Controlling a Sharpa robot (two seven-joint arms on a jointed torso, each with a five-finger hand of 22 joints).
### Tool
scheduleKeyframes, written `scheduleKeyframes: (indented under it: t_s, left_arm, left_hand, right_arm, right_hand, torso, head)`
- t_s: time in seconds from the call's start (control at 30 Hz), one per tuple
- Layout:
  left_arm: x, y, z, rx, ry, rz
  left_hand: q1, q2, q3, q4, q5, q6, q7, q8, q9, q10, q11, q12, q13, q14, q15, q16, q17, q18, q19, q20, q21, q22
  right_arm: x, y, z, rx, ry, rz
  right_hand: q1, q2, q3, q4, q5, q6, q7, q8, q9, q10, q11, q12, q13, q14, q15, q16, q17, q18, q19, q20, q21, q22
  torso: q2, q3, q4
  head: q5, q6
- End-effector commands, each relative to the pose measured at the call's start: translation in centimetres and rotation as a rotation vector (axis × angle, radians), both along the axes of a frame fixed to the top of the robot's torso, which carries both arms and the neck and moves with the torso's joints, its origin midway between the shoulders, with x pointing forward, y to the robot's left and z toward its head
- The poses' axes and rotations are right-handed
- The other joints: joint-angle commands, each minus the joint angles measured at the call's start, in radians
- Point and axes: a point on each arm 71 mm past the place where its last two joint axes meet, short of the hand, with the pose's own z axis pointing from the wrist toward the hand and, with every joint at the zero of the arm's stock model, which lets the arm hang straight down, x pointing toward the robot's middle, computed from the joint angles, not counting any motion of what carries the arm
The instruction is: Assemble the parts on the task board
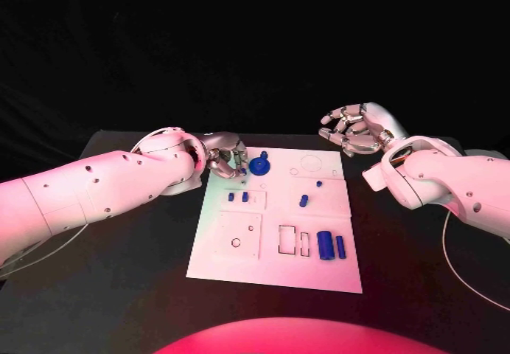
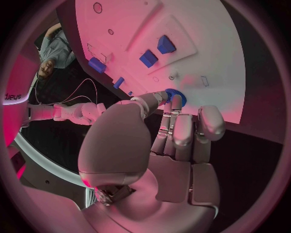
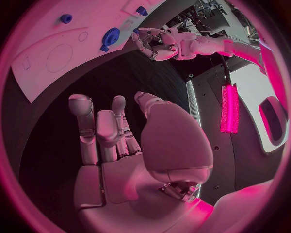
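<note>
Black table (image 1: pixel 127 280) is sitting under pink/red light, w/ a dark backdrop (image 1: pixel 255 59) hanging behind its far edge. Pinkish glow is spreading across the tabletop, strongest near the front. In right wrist view, a bright pink vertical light strip (image 3: pixel 229 109) is glowing beside a pale panel (image 3: pixel 257 97), w/ cluttered equipment (image 3: pixel 209 9) sitting further back, too blurred to identify.

A black table (image 1: pixel 127 295) carries the work, its dark surface extending on every side beneath and beyond the pieces set on it. Thin pale cables (image 1: pixel 468 280) curve over the table near each side edge, one at the left and one at the right. Behind the table hangs a black backdrop (image 1: pixel 255 59).
</note>
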Motion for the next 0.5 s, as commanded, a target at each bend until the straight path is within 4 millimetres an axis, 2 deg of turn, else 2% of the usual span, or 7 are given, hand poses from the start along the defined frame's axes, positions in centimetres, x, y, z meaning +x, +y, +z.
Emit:
scheduleKeyframes:
  t_s: [0.03,0.17,0.5]
  left_arm:
    - [-0.04,0.09,-0.24,0.000,0.049,-0.001]
    - [-0.08,0.27,-0.44,0.004,0.065,-0.001]
    - [-0.18,0.33,-1.03,0.004,0.086,-0.001]
  left_hand:
    - [-0.008,0.002,-0.008,0.000,-0.004,0.007,0.002,-0.004,-0.001,0.010,-0.001,-0.006,-0.002,0.005,0.000,0.001,-0.001,-0.019,0.007,-0.001,0.004,-0.001]
    - [-0.008,0.002,-0.008,0.000,-0.004,0.007,0.002,-0.004,-0.001,0.010,-0.001,-0.006,-0.002,0.005,0.000,0.001,-0.001,-0.019,0.007,-0.001,0.004,-0.001]
    - [-0.009,0.002,-0.008,0.000,-0.004,0.009,0.001,-0.004,-0.001,0.012,-0.002,-0.008,-0.002,0.004,-0.001,0.001,-0.001,-0.019,0.006,-0.001,0.003,-0.002]
  right_arm:
    - [-0.06,0.17,0.02,0.001,-0.004,0.013]
    - [-0.06,0.17,0.01,0.001,-0.004,0.013]
    - [-0.06,0.20,0.01,0.001,-0.004,0.013]
  right_hand:
    - [-0.001,0.008,-0.003,0.004,0.004,0.005,-0.001,0.003,0.002,0.002,-0.001,0.005,-0.002,0.007,0.000,-0.002,0.001,0.009,0.005,-0.002,-0.006,0.001]
    - [-0.001,0.008,-0.003,0.004,0.004,0.005,-0.001,0.003,0.002,0.002,-0.001,0.005,-0.002,0.007,0.000,-0.002,0.001,0.009,0.005,-0.002,-0.006,0.001]
    - [-0.001,0.008,-0.003,0.004,0.004,0.005,-0.001,0.003,0.002,0.002,-0.001,0.005,-0.002,0.007,0.000,-0.002,0.001,0.009,0.005,-0.002,-0.006,0.001]
  torso:
    - [0.000,-0.0007,-0.0011]
    - [0.000,-0.0004,-0.0024]
    - [0.000,-0.0002,-0.0007]
  head:
    - [0.002,-0.002]
    - [0.002,-0.003]
    - [0.001,-0.004]
